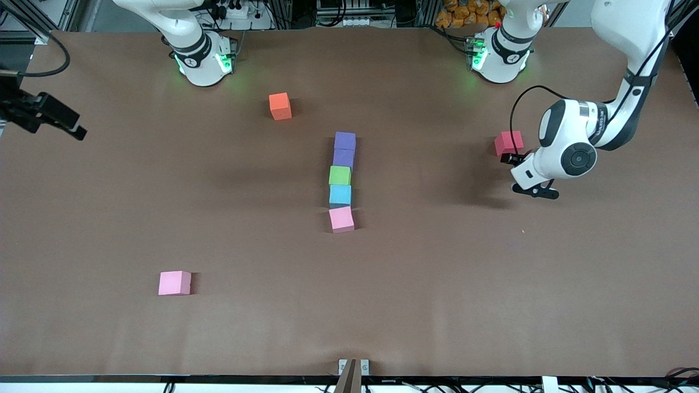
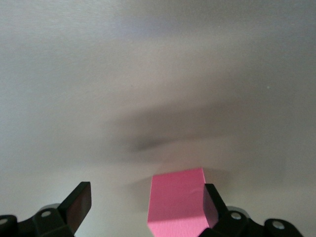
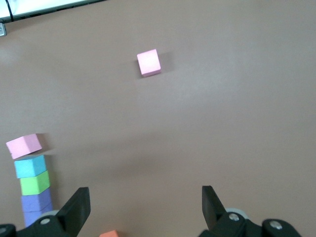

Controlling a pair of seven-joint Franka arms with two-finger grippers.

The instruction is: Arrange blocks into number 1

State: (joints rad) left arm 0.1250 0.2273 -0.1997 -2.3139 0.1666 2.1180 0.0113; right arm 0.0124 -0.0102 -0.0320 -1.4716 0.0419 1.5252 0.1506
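Note:
The blocks lie in one column mid-table: purple, purple, green, light blue, then pink, nearest the front camera, slightly turned with a small gap. The right wrist view shows that column too, pink down to purple. My left gripper hangs open low beside a red cube. In its wrist view that cube sits between the fingers, close against one. My right gripper is open and empty, high over the table.
An orange cube lies near the right arm's base. Another pink cube sits alone toward the right arm's end, nearer the front camera. My right gripper juts in at that end's table edge.

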